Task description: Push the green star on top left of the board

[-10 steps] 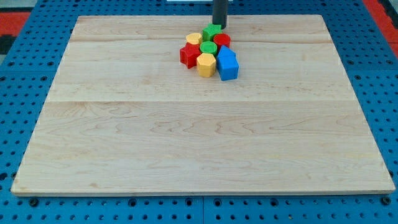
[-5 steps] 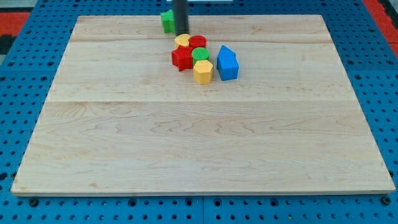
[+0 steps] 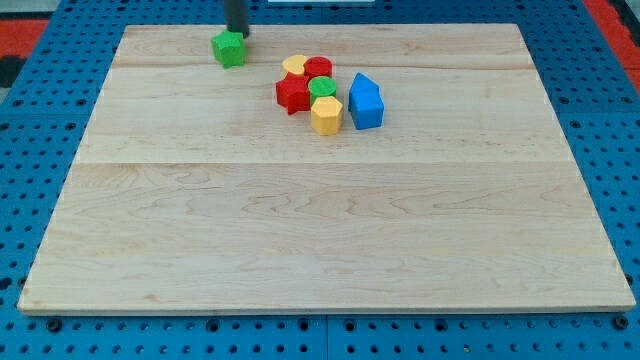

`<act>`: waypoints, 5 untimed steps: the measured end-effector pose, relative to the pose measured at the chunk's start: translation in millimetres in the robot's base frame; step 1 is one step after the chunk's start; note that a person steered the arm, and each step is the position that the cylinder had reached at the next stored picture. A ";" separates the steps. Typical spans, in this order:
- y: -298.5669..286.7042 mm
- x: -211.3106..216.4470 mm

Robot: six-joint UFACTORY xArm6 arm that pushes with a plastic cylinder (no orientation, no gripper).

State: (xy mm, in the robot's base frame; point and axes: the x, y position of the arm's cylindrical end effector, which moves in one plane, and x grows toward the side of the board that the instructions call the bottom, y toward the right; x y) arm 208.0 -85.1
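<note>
Rod tip (image 3: 238, 34) rests just at the green star's (image 3: 229, 48) upper right, touching or nearly so; this end effector has nothing to open or grip with. Green star sits near the table's (image 3: 300, 230) top edge, left of centre, apart from the cluster: yellow (image 3: 294, 66), red (image 3: 294, 94), green (image 3: 322, 88), blue (image 3: 365, 101) blocks.

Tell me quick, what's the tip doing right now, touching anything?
My tip: no gripper, holds nothing; it sits at the green star's upper right edge, apparently touching it, near the board's top left.
</note>
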 end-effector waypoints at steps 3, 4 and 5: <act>-75.2 34.9; -100.7 34.9; -29.5 36.0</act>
